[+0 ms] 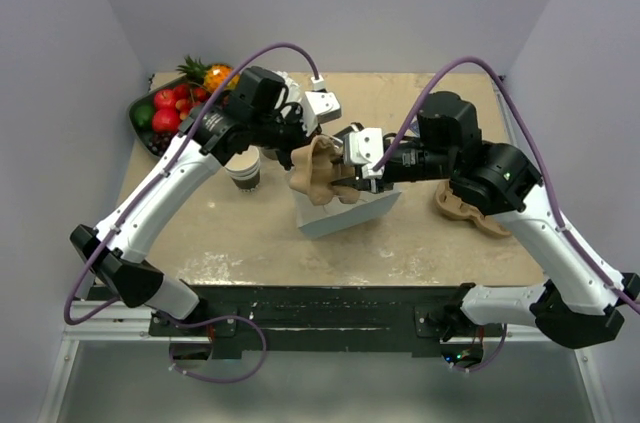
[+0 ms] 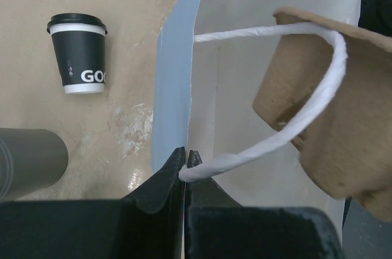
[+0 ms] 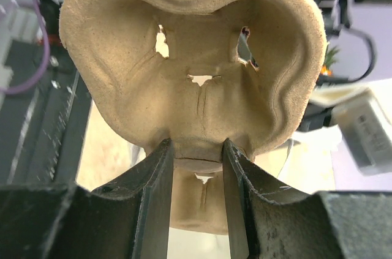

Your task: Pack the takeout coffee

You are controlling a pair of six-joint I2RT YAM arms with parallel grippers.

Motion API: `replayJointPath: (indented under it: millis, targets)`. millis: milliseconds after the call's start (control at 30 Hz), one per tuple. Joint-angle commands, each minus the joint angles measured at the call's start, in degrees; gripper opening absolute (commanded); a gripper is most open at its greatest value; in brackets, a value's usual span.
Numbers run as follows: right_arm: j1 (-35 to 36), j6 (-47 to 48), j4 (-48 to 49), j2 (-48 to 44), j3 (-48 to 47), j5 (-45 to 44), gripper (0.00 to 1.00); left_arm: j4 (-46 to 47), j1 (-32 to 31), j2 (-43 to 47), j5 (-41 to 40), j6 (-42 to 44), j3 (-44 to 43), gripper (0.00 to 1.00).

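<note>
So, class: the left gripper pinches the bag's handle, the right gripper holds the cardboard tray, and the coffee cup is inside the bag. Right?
No: the coffee cup stands on the table beside the bag, as the left wrist view shows. The rest is right.

White paper bag (image 1: 345, 211) stood at centre of table (image 1: 420, 243). Brown moulded-pulp cup carrier (image 1: 318, 171) was at its mouth. Black-lidded black paper cup (image 1: 245, 172) stood left of bag; second pulp carrier (image 1: 470, 211) lay right; dark fruit bowl (image 1: 135, 115) occupied far left corner.
</note>
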State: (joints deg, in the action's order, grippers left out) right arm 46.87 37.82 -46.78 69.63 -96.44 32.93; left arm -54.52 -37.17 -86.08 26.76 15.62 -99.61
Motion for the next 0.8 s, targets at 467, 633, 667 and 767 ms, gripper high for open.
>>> replayJointPath:
  millis: [467, 633, 667, 767]
  targets:
    - [1.6, 17.5, -14.6, 2.0, 4.9, -10.1, 0.00, 2.6, -0.1, 4.4, 2.9, -1.2, 1.6, 0.00]
    - [2.2, 16.3, -14.4, 3.1, 4.9, -12.2, 0.00, 2.8, 0.0, 4.9, 3.9, -1.4, 2.8, 0.00]
    - [2.2, 15.4, -13.3, 3.1, 4.3, -12.0, 0.00, 3.0, -0.1, 5.0, 3.9, -1.3, 3.1, 0.00]
    - [2.2, 11.5, -12.0, 3.2, 0.8, -11.0, 0.00, 3.3, 0.0, 5.4, 4.2, -1.1, 4.7, 0.00]
